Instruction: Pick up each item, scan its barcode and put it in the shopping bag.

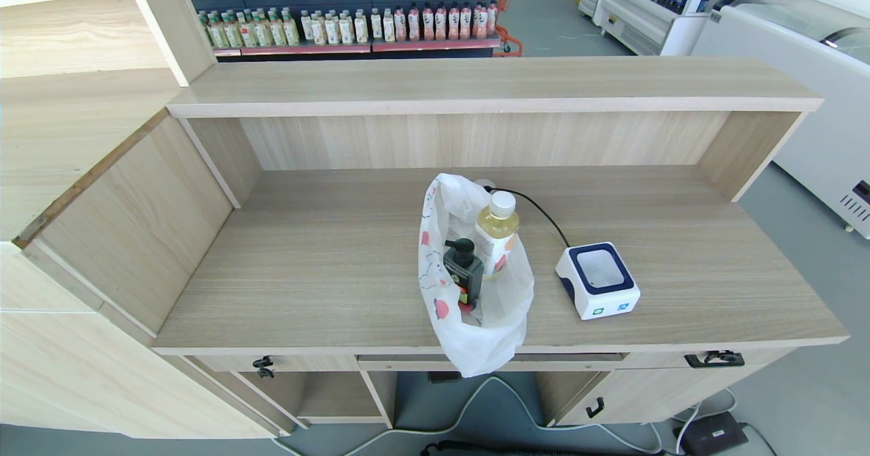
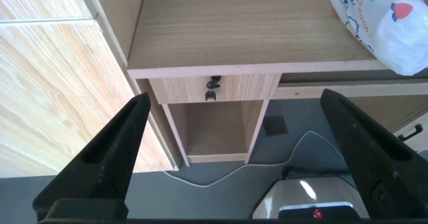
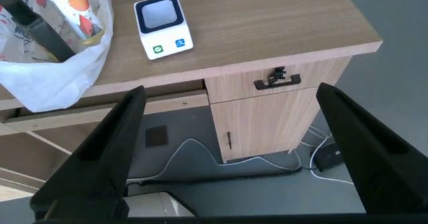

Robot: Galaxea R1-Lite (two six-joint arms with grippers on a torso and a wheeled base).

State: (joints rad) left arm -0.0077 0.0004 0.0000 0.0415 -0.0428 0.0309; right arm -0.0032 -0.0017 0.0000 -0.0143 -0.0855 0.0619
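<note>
White shopping bag [image 1: 476,320], red prints, stands open at the bench [image 1: 326,266] front edge, its bottom sagging over it. Upright inside: drink bottle [image 1: 497,233], pale yellow with a white cap, and a dark pump bottle [image 1: 463,274] just beside it. The barcode scanner [image 1: 598,281] is near the bag on the robot's right; its black cable [image 1: 540,217] runs behind the bag. Left pincer [image 2: 234,164] and right pincer [image 3: 231,154] both have fingers wide apart, empty, off the bench front above the floor.

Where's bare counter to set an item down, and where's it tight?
Widest bare patch: counter between left side panel and shopping bag. Smaller: between scanner and the counter's right end. Tight: gap between bag and scanner, cable behind.
</note>
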